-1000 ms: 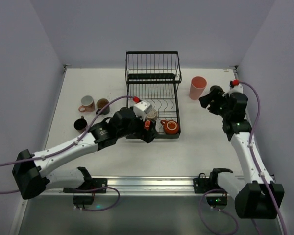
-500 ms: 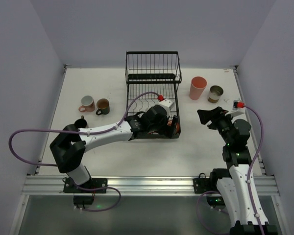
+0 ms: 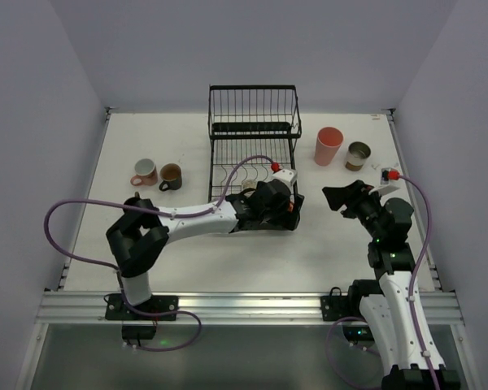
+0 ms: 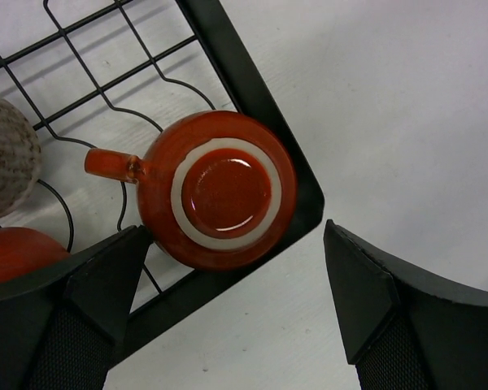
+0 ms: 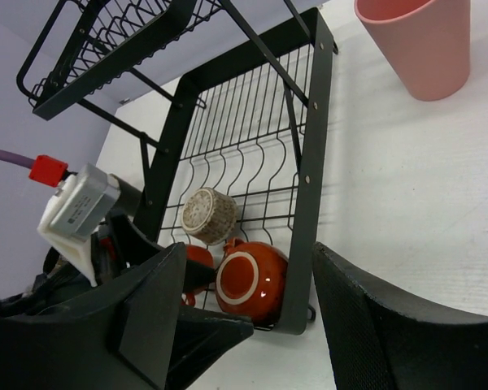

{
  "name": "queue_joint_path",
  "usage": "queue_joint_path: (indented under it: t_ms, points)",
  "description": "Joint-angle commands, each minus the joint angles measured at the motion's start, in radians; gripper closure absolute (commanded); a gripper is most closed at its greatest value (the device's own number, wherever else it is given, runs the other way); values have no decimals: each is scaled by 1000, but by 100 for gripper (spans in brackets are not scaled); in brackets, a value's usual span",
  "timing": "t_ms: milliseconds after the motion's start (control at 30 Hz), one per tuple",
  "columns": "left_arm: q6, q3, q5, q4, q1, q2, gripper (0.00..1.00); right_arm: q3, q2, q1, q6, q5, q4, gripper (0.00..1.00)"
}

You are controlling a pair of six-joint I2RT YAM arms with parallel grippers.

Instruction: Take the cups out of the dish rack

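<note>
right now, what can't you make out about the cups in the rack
Top view: the left arm covers the dish rack's near right corner; the cups there cannot be made out.
Left wrist: speckled cup cut by the left edge; an orange-red shape sits mostly behind a finger, cup or not unclear.
Right wrist: pink tumbler cut by the top edge.

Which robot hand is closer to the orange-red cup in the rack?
Left. The left gripper hangs open right above the orange-red cup, in the dish rack's corner. The right gripper is beyond the rack's right side, over the table.
</note>
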Motion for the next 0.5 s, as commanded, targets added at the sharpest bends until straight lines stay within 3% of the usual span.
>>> queue_joint_path:
  t_ms: [0,467]
  points:
    - [10,63,-86,49,-2,36,3,7,-5,-1,8,-29,31,34]
    - [79,103,-163,72,-2,126,4,-16,16,-1,19,-70,77,34]
